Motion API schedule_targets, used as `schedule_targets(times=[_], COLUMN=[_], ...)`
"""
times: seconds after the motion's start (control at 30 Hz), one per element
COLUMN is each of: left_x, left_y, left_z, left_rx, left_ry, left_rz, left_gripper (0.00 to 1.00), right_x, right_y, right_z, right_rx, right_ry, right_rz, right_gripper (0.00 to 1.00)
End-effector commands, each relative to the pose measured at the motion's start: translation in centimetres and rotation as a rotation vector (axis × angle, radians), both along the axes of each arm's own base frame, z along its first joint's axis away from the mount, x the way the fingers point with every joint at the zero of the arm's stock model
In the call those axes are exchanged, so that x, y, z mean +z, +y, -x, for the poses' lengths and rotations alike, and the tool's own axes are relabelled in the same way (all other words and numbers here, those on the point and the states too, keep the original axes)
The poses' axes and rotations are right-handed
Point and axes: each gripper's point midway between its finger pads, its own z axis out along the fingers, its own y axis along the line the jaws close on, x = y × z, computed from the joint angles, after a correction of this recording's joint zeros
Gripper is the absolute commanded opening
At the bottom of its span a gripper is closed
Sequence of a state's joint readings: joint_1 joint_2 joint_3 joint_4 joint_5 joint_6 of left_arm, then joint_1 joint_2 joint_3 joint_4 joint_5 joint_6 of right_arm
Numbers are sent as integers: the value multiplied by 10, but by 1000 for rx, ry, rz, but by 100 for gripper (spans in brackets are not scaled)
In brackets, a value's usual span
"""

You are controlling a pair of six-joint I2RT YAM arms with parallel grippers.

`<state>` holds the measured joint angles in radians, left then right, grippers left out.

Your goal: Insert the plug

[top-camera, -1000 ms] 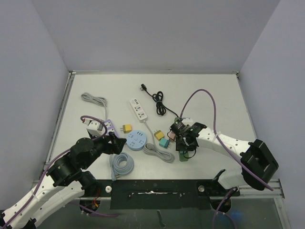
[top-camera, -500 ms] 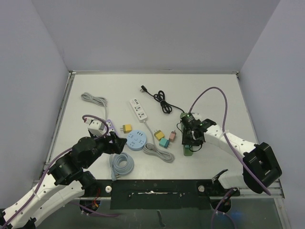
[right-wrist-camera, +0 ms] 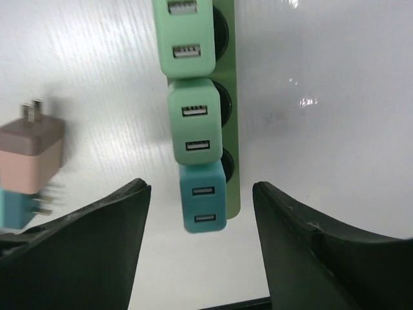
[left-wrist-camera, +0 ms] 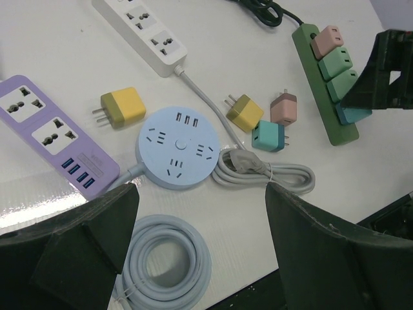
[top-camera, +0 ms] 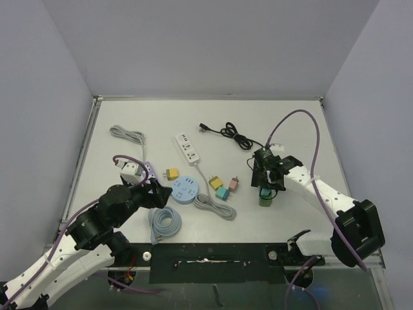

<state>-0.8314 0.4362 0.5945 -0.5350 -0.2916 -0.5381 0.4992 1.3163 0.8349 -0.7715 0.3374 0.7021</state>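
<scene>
A dark green power strip (right-wrist-camera: 230, 123) lies on the table with several cube plugs seated in a row. The end one is a teal plug (right-wrist-camera: 202, 197), with two light green plugs (right-wrist-camera: 192, 121) above it. My right gripper (right-wrist-camera: 200, 248) hangs open just over that end, a finger on each side of the teal plug and touching nothing. In the top view the right gripper (top-camera: 268, 177) covers most of the strip (top-camera: 265, 197). My left gripper (left-wrist-camera: 200, 252) is wide open and empty above the near table, over a round blue socket hub (left-wrist-camera: 177, 150).
Loose plugs lie between the arms: yellow (left-wrist-camera: 122, 108), olive (left-wrist-camera: 244, 111), pink (left-wrist-camera: 282, 106), teal (left-wrist-camera: 268, 137). Also there are a purple strip (left-wrist-camera: 51, 129), a white strip (left-wrist-camera: 145, 32), a coiled grey cable (left-wrist-camera: 164, 265), a bundled grey cord (left-wrist-camera: 271, 174) and the strip's black cord (top-camera: 233, 135).
The right gripper carried the green strip to the right, dragging its black cord, then opened and let go. The left arm stayed put.
</scene>
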Motion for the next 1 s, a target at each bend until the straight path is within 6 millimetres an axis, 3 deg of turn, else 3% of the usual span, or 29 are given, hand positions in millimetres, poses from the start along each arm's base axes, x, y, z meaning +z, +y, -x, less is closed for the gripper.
schedule_targets(times=[0.0,0.13,0.33,0.43,0.57,0.77,0.97], left_x=[16,16,16,14,8,3,1], left_y=[-4,-7,-12,-17,-22,-27,-31], left_z=[-5,-7,-8,-8,-8,-8,-10], left_rx=[2,-1,-9,-19,-23,-34,-33], left_ry=[-39,-34,-27,-16,7,24,32], left_rz=[30,26,41,53,68,83,99], left_gripper=[78,78,78,78,78,78,78], right_x=[70,100,105,87,52,14,-10], right_y=[7,19,67,95,111,128,130], right_z=[-25,-33,-47,-54,-59,-62,-60], right_rx=[-13,42,138,139,81,26,-6], right_ry=[-197,-268,-303,-272,-213,-149,-111], right_rz=[-41,-83,-156,-194,-218,-253,-258], right_gripper=[67,71,71,71,67,61,51])
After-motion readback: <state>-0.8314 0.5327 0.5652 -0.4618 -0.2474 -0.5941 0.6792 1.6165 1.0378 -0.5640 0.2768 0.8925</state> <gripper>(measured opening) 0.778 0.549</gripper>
